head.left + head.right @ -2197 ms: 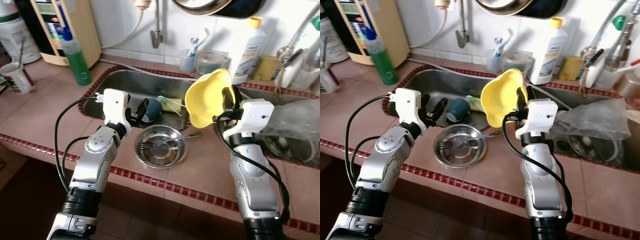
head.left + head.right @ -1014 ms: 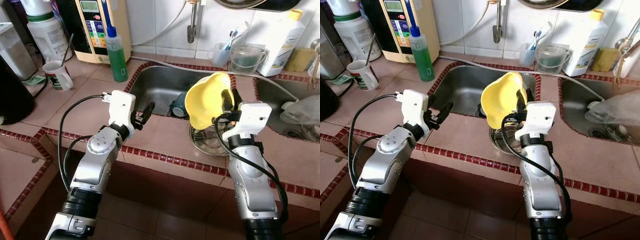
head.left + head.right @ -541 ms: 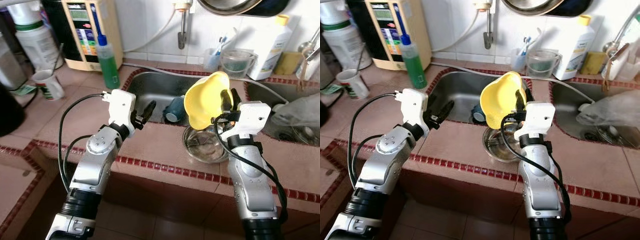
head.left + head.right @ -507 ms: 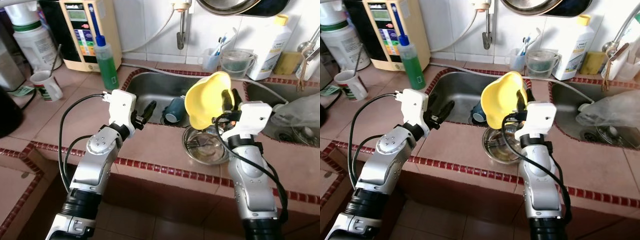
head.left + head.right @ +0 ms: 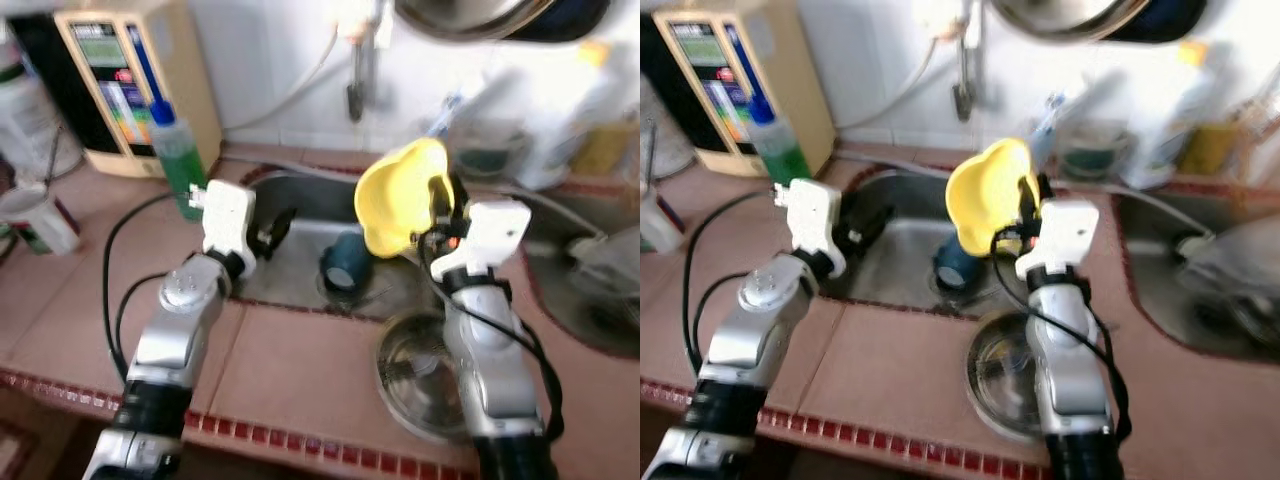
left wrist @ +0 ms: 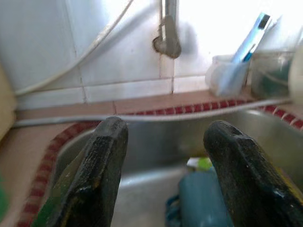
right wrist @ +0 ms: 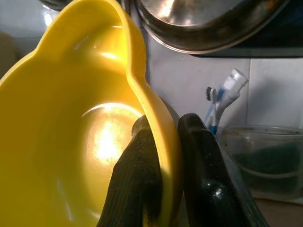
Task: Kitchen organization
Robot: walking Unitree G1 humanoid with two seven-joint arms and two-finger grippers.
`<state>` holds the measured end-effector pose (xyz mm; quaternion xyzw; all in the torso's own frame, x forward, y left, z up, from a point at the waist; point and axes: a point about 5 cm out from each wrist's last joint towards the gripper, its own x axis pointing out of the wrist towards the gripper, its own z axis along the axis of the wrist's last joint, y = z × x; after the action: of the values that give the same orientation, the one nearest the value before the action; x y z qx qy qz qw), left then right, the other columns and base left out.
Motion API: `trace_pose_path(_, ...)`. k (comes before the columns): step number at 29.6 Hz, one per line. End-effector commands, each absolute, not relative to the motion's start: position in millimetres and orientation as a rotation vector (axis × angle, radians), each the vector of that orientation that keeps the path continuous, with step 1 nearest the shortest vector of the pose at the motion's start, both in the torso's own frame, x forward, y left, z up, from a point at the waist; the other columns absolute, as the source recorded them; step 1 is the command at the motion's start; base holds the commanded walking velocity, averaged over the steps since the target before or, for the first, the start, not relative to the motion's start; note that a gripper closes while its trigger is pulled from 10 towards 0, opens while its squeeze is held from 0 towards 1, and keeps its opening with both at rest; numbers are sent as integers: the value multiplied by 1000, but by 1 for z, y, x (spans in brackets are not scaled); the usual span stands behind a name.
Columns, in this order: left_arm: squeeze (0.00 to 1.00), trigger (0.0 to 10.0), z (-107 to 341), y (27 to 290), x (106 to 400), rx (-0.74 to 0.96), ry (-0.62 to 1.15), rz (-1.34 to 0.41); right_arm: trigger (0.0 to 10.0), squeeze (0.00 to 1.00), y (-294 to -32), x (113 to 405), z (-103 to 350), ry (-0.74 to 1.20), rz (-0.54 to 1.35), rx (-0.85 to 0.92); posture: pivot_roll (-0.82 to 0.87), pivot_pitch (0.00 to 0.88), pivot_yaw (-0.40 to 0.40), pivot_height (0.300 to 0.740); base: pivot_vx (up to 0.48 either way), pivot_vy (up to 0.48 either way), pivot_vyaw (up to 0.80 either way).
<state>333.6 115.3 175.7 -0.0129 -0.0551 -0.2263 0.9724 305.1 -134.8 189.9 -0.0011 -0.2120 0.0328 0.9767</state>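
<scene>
Terracotta tile countertop [image 5: 290,365] runs across the front of the scene, edged with a row of small dark-red tiles, and both head views are blurred. Nearest on it, beside the right arm, sits a shallow steel bowl [image 5: 415,375], partly hidden by that arm. Behind the counter's front strip lies the steel sink [image 5: 300,270], with a dark teal cup [image 5: 345,262] lying on its side in the basin.

Above the sink's right edge the right gripper [image 7: 165,165] is clamped on the rim of a yellow bowl [image 5: 400,200] — one black finger inside the bowl, one outside, the plastic wall pinched between them. The bowl is held up on edge, clear of the counter and above the teal cup.

At the sink's left edge the left gripper [image 6: 163,175] hangs with its fingers spread apart and nothing between them; through its own camera the teal cup [image 6: 203,201] lies just beyond the fingertips.

Farther back on the left stand a green bottle [image 5: 178,160] with a blue cap, a beige appliance [image 5: 130,80] with a coloured panel, and a white cup [image 5: 30,222] at the frame edge. Against the white tiled wall — a tap pipe [image 6: 168,28], a clear tumbler with a toothbrush [image 6: 236,66] and a clear jug [image 7: 262,161]. A large steel pan [image 7: 208,23] hangs overhead.
</scene>
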Motion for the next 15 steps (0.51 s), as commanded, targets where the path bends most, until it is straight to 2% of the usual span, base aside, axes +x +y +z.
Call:
trace_pose_path(1,0,10000,180,107,332,-14,-126,-480,10000,0,-145,302,187,-422,31,-11,-113,59,58,740,0,0,0)
trace_pose_path(15,0,10000,181,107,330,-5,-139,-502,10000,0,-143,303,185,-410,36,-9,-112,59,60,740,0,0,0)
